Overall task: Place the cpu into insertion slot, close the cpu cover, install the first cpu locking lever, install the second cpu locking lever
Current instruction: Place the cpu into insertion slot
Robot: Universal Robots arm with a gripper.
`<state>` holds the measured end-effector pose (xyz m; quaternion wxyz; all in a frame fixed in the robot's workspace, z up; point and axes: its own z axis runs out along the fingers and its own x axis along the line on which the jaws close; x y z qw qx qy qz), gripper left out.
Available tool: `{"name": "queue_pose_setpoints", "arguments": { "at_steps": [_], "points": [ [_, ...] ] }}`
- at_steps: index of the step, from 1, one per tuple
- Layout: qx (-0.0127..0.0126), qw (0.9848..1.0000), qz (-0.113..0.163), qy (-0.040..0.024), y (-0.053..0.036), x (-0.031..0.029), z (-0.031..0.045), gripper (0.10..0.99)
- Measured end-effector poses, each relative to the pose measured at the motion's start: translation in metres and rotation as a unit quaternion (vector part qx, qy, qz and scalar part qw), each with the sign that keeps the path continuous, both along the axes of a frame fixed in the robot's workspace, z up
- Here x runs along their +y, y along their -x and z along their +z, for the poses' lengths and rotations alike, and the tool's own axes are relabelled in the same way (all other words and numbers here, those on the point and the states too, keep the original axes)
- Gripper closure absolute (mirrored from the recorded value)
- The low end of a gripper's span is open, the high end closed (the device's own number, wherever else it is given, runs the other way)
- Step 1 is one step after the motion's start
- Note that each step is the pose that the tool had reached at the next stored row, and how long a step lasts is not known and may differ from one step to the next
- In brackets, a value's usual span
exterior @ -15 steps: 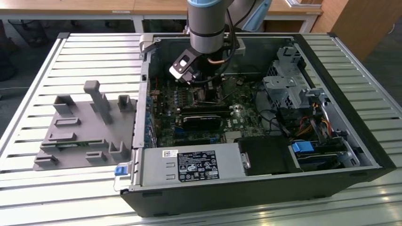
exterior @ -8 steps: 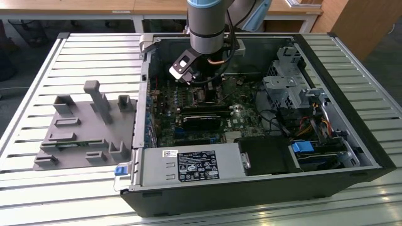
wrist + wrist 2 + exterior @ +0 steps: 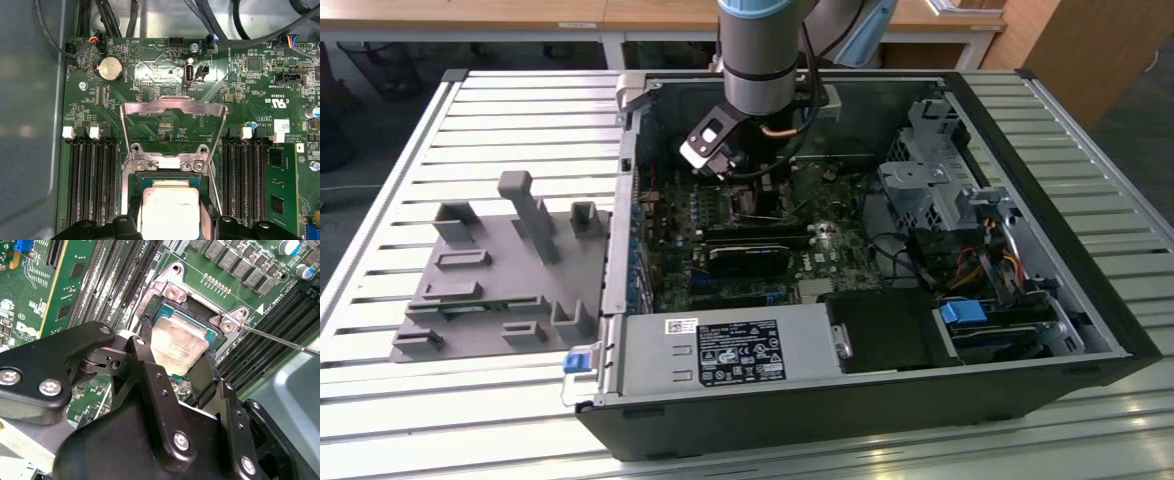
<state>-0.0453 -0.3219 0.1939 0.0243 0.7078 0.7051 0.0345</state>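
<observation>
In both wrist views the cpu [image 3: 177,342] [image 3: 170,207], a pale silvery-beige square chip, sits between my two black fingers [image 3: 145,335], directly over the insertion slot [image 3: 167,315] [image 3: 136,182] in the green board. My gripper [image 3: 177,347] [image 3: 170,222] is shut on the chip's opposite edges. The chip looks level and at or just above the socket; I cannot tell whether it is seated. The cpu cover [image 3: 175,104], a silvery windowed frame, stands flipped open behind the slot. A thin locking lever [image 3: 280,340] sticks out sideways, unlatched. In the exterior view the gripper [image 3: 750,190] reaches down into the open computer case.
Long black memory slots [image 3: 92,180] [image 3: 245,175] flank the socket on both sides. The grey power supply box [image 3: 720,350] fills the case's near end; a drive cage [image 3: 927,190] and cables lie at the exterior view's right. A grey fixture [image 3: 494,270] rests outside the case.
</observation>
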Motion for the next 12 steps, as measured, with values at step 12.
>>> {"name": "queue_pose_setpoints", "arguments": {
  "at_steps": [12],
  "points": [
    [0.0001,1.0,-0.001,0.0,-0.0001,0.0009,-0.002,0.537]
  ]
}}
